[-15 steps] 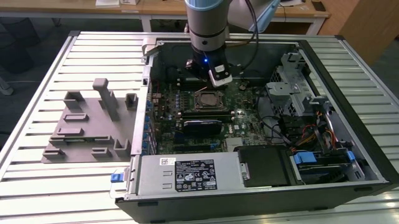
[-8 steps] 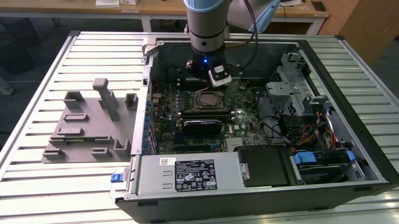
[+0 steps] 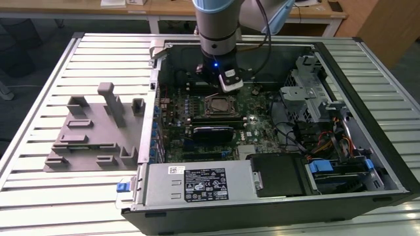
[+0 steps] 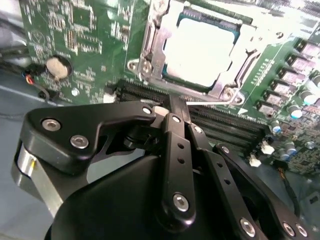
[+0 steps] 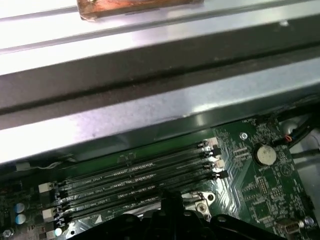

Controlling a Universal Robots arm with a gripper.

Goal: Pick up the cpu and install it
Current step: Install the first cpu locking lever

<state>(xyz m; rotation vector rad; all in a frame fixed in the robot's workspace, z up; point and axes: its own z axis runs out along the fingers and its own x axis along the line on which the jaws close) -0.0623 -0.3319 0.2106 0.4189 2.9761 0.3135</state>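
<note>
second wrist view is the closest look, so start there. the black pincer fills the near part of it. its two fingers look pressed together at the tip, with nothing between them. just past the tip run the long black memory slots, and just past those is the socket.

the cpu lies flat inside the socket, with its pale silver top facing up. the metal frame of the socket goes around the cpu's edges. a thin wire lever lies along the socket's side nearest the pincer. i cannot tell if the frame is locked down.

so the picking up and the putting in look done. the cpu is in its place and the pincer is off it, a little way above the slots. what may be left is closing the latch, but that is only a guess.

first wrist view looks the other way from the socket. it shows the same memory slots, a round silver battery on the green board, and the case wall beyond them.

exterior view is the far look. the arm reaches down into the open computer case, just behind the socket. well away from the socket, on the exterior view's left, a grey tray sits on the bench.
</note>
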